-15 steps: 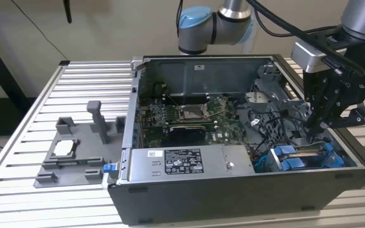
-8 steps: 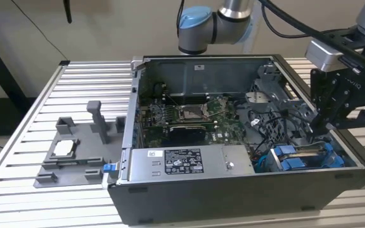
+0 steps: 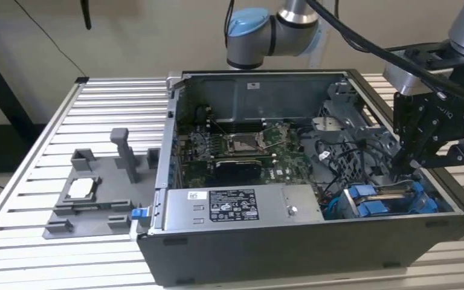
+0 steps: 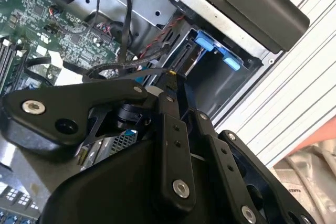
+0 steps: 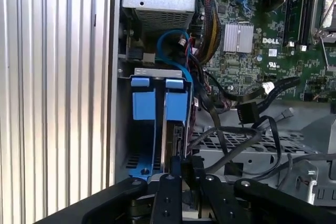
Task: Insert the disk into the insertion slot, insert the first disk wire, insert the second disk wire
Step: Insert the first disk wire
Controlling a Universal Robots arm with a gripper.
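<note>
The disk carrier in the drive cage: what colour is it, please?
The disk carrier is bright blue, clearest in the first wrist view.

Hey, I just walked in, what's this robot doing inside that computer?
A Universal Robots arm is reaching into an open desktop computer case standing on a slatted table. Its gripper is down at the end of the disk, which sits in its blue carrier inside the insertion slot of the drive cage. Loose black cables lie right beside it. I cannot tell whether any wire is plugged into the disk.
</note>
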